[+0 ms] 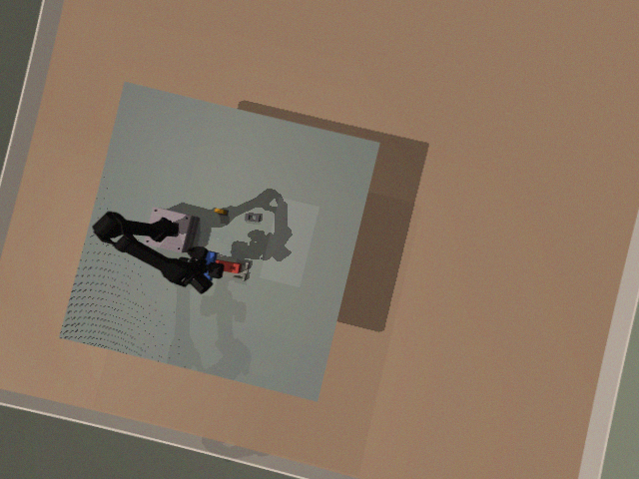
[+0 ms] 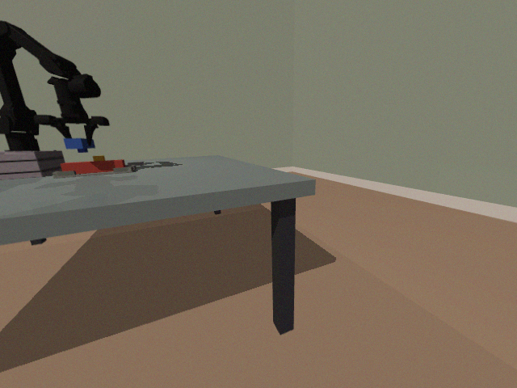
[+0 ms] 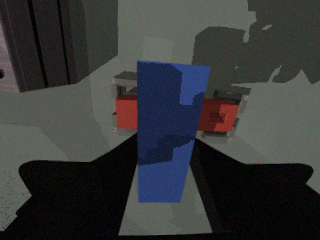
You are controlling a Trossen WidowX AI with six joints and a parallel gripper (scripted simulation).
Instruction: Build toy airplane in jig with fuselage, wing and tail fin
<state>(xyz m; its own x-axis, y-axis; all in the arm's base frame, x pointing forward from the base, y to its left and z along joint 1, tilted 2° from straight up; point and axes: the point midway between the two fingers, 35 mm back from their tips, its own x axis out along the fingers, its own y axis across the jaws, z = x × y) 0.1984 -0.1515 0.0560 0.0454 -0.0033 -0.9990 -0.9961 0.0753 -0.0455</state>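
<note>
My gripper (image 2: 79, 141) (image 3: 163, 137) is shut on the blue wing (image 1: 211, 255) (image 2: 74, 143) (image 3: 167, 110). The wing is roughly level above the red fuselage (image 1: 228, 266) (image 2: 92, 167) (image 3: 126, 112), with its tab pointing down and a visible gap below. In the wrist view the wing crosses the fuselage nearly at right angles and hides its middle, including any socket there. The fuselage lies lengthwise in the grey cradle (image 1: 247, 276) (image 2: 64, 174) (image 3: 216, 136) and looks flat. A small socket (image 3: 217, 117) shows near its right end. The yellow-orange tail fin (image 1: 221, 211) (image 2: 98, 158) stands apart on the table.
The arm's layered base block (image 1: 186, 241) (image 2: 25, 163) (image 3: 45, 45) stands close to the cradle. A small grey block with a recess (image 1: 253, 218) lies on the table (image 1: 289, 334) (image 2: 200, 175) near the tail fin. A pale rectangle (image 1: 302, 237) marks the table beyond the cradle.
</note>
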